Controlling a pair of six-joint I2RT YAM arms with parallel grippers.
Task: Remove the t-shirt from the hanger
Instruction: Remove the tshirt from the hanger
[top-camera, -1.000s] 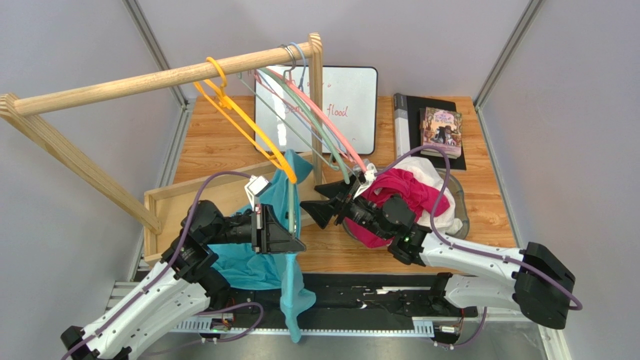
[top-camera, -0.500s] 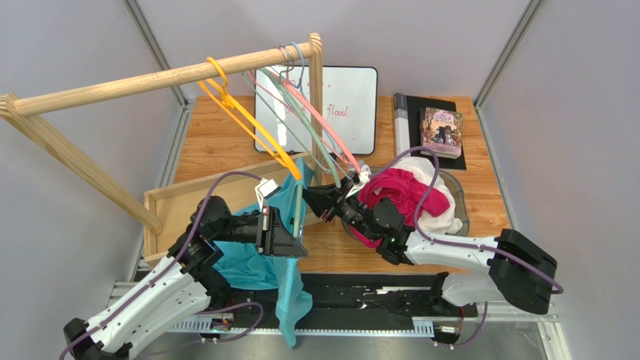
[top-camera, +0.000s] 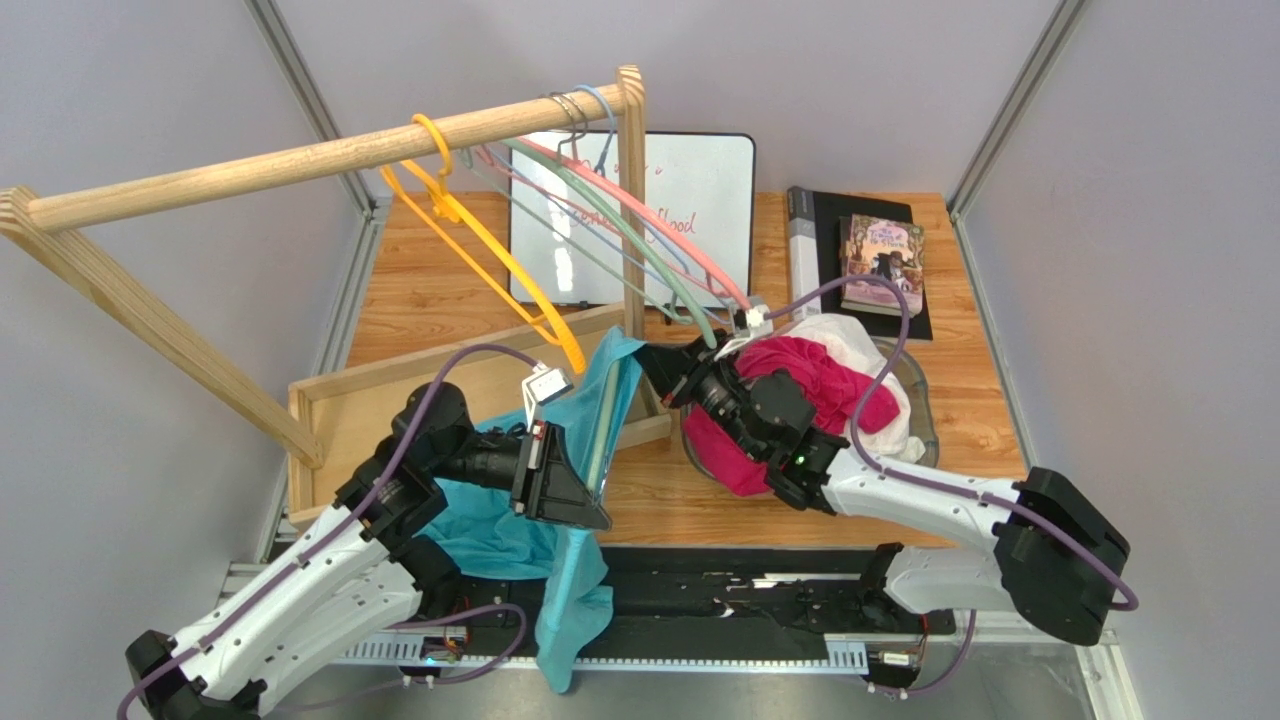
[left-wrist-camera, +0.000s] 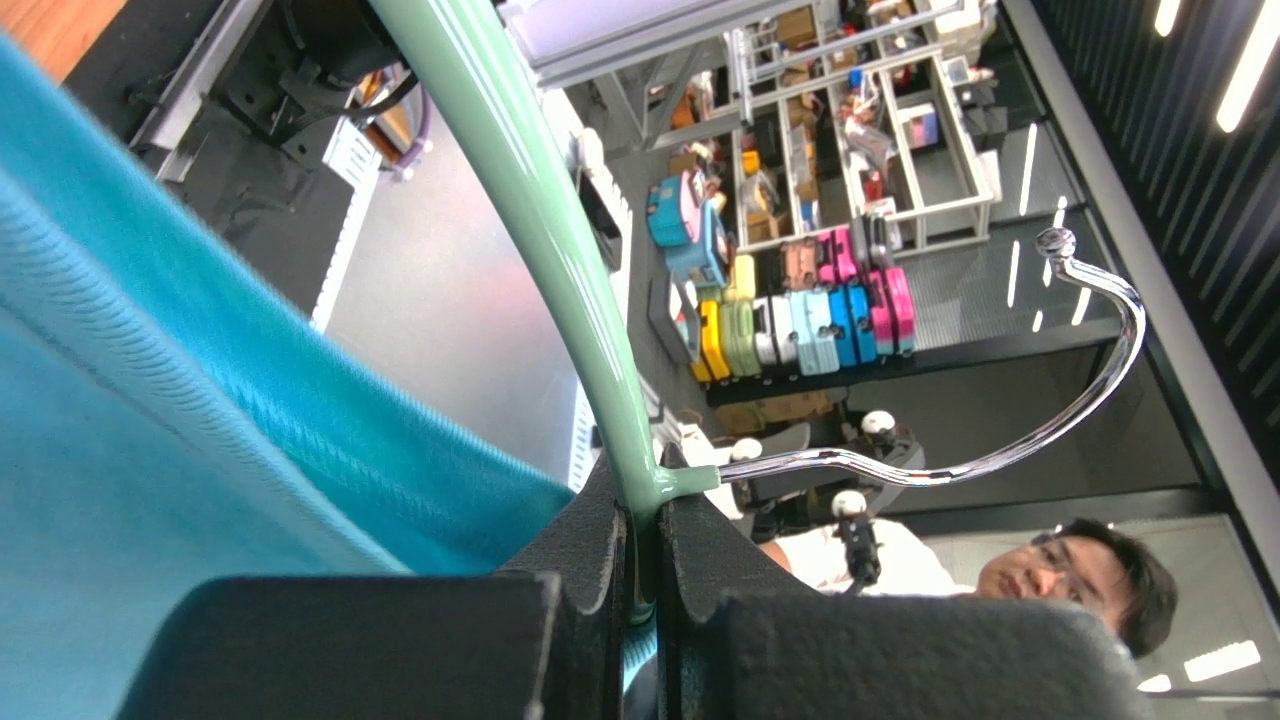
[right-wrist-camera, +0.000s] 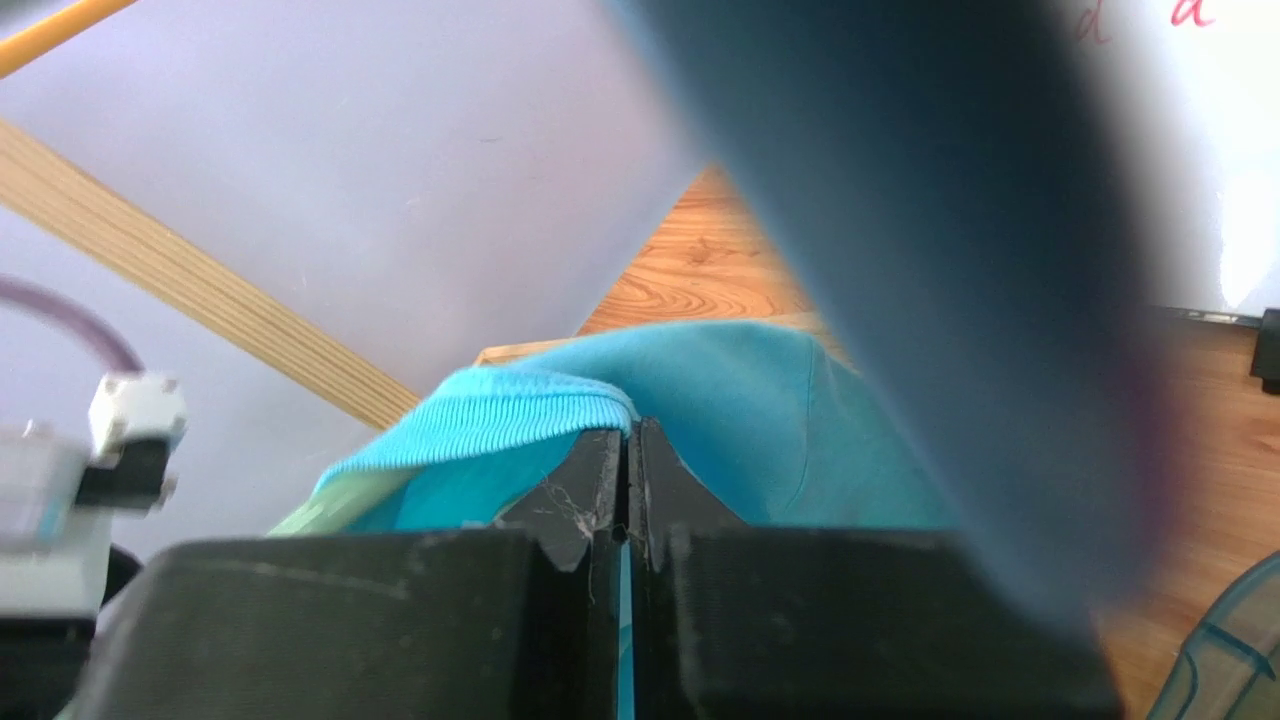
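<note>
A teal t-shirt (top-camera: 579, 585) hangs on a mint green hanger (top-camera: 598, 428) between the two arms and trails down over the near edge. My left gripper (top-camera: 579, 488) is shut on the hanger (left-wrist-camera: 556, 225) at its neck, just below the metal hook (left-wrist-camera: 1052, 375), with the t-shirt (left-wrist-camera: 181, 450) beside the jaws. My left gripper (left-wrist-camera: 643, 518) shows no gap around the plastic. My right gripper (top-camera: 657, 371) is at the shirt's upper edge. In the right wrist view my right gripper (right-wrist-camera: 628, 450) is shut on teal cloth of the t-shirt (right-wrist-camera: 736, 390), right by its ribbed collar.
A wooden rail (top-camera: 301, 158) carries an orange hanger (top-camera: 481, 255) and several pink and green hangers (top-camera: 654, 240). Behind stand a whiteboard (top-camera: 706, 173) and a book (top-camera: 882, 263). A basket (top-camera: 920, 435) with pink and white clothes sits right. A wooden tray (top-camera: 361, 393) lies left.
My right gripper moved back to the t-shirt's top edge and closed on the cloth. My left gripper kept its hold on the hanger and shifted slightly.
</note>
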